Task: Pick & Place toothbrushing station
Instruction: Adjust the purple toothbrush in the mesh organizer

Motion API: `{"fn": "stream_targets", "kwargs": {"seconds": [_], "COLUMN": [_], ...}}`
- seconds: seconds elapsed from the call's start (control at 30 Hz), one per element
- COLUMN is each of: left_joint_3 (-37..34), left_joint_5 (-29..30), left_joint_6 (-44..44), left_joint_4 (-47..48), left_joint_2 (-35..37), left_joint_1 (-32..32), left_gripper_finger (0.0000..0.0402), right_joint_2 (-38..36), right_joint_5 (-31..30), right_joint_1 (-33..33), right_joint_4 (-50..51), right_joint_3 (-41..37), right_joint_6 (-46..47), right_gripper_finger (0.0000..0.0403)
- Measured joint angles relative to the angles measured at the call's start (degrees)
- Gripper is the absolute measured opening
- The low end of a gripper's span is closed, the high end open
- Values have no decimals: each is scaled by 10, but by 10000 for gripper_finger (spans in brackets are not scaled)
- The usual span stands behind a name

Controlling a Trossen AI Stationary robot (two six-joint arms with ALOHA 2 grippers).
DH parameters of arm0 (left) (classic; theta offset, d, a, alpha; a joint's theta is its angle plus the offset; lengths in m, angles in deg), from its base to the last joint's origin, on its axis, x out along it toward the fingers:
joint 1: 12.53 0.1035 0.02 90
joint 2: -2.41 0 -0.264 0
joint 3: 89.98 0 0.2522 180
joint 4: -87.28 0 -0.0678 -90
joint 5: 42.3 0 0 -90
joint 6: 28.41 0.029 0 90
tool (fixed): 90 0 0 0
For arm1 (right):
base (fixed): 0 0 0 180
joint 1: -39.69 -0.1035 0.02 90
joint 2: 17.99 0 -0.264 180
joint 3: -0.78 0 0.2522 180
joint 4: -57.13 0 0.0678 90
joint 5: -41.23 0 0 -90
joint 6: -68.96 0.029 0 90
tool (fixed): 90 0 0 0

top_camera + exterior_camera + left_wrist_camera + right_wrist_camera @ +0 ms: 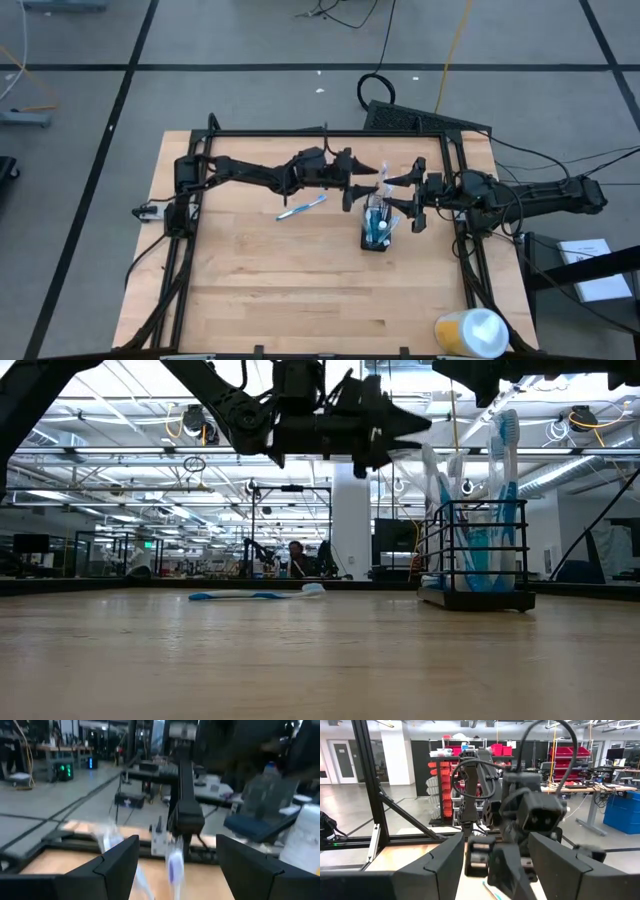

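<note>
Hovering over the mesh cup (377, 236), left gripper (352, 183) and right gripper (414, 196) both with fingers apart (empty); next: fetch the stray toothbrush (301, 208) off the worktop (300, 290).

High camera looking straight down on the tabletop (300, 290), low camera peering level across it, wrist cameras facing each other, only the high and low views sharing the mesh cup (478, 555).

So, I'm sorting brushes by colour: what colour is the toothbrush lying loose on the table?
Blue and white toothbrush, clearest in the high view.
</note>
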Motion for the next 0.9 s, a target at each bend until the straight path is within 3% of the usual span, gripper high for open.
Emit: {"fn": "stream_targets", "kwargs": {"seconds": [0.2, 0.47, 0.9], "left_joint_3": [46, 138, 146], "left_joint_5": [1, -7, -71], "left_joint_6": [-9, 33, -4], "left_joint_4": [24, 181, 179], "left_joint_2": [0, -10, -47], "left_joint_1": [8, 18, 25], "left_gripper_finger": [269, 269, 269], "right_joint_2": [0, 0, 0], "right_joint_5": [0, 0, 0], "right_joint_1": [0, 0, 0], "right_joint_4": [0, -3, -11], "right_joint_3": [0, 0, 0], "right_joint_6": [-2, -2, 0], "right_gripper_finger": [212, 212, 212]}}
